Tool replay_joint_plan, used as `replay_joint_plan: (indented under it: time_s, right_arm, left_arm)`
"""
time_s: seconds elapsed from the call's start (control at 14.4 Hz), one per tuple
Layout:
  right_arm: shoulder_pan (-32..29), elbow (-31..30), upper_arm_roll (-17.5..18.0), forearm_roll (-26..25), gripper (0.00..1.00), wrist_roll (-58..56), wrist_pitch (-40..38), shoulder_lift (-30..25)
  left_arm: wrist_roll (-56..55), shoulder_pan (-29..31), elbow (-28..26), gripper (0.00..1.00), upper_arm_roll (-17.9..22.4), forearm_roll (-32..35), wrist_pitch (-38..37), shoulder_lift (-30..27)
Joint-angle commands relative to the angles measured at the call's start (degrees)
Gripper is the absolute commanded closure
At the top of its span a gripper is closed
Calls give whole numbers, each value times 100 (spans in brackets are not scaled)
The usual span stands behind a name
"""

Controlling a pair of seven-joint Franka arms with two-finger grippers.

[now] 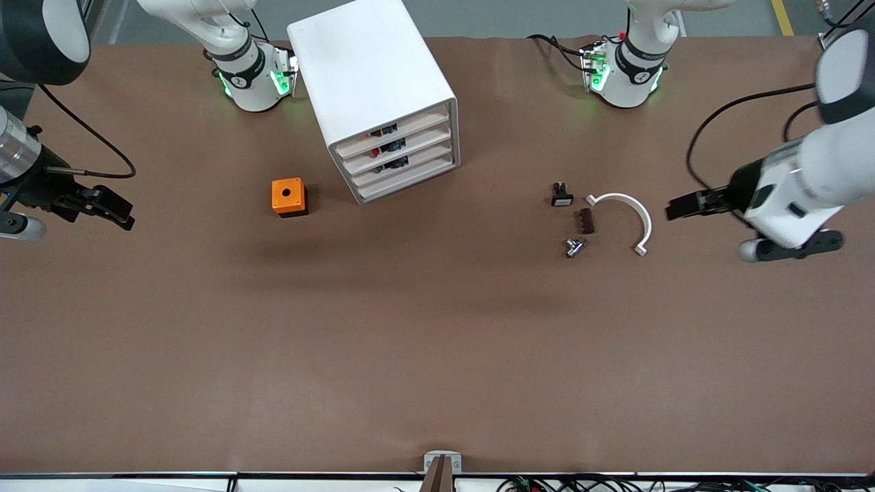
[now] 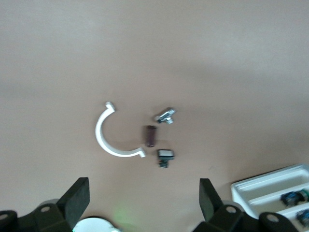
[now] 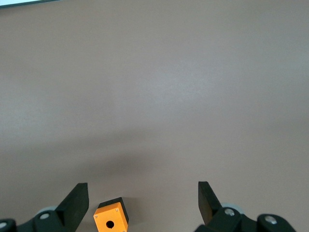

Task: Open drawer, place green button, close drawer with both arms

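Metal fitting [image 1: 574, 247] nearest, cabinet [image 1: 378, 96] drawers closed holding buttons, left gripper [image 2: 144, 203] and right gripper [image 3: 143, 203] spread.

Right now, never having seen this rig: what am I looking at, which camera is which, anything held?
Two white robot arms share a brown table. One picture looks down from across the table; the other two come from wrist cameras. The left end effector hovers open near a white curved bracket, a white-capped button, a brown block and a small metal part. The right end effector hovers open near an orange box. The white cabinet has all four drawers shut. Nothing is held.
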Motion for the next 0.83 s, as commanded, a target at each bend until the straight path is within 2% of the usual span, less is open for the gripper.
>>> replay_joint_plan:
  time_s: [0.0, 0.14, 0.28, 0.76]
  right_arm:
    - [-103, -43, 69, 12, 0, 9, -30, -91]
    - [-112, -43, 69, 12, 0, 0, -30, -91]
    - [-103, -43, 69, 12, 0, 0, -30, -91]
    - [-103, -43, 69, 12, 0, 0, -21, -91]
  left_arm:
    - [666, -74, -818, 0, 143, 520, 153, -620]
    - [1054, -65, -1529, 0, 344, 531, 757, -1060]
    - [1160, 101, -2032, 0, 337, 539, 1251, -1360]
    - [1126, 120, -1402, 0, 328, 575, 1262, -1194]
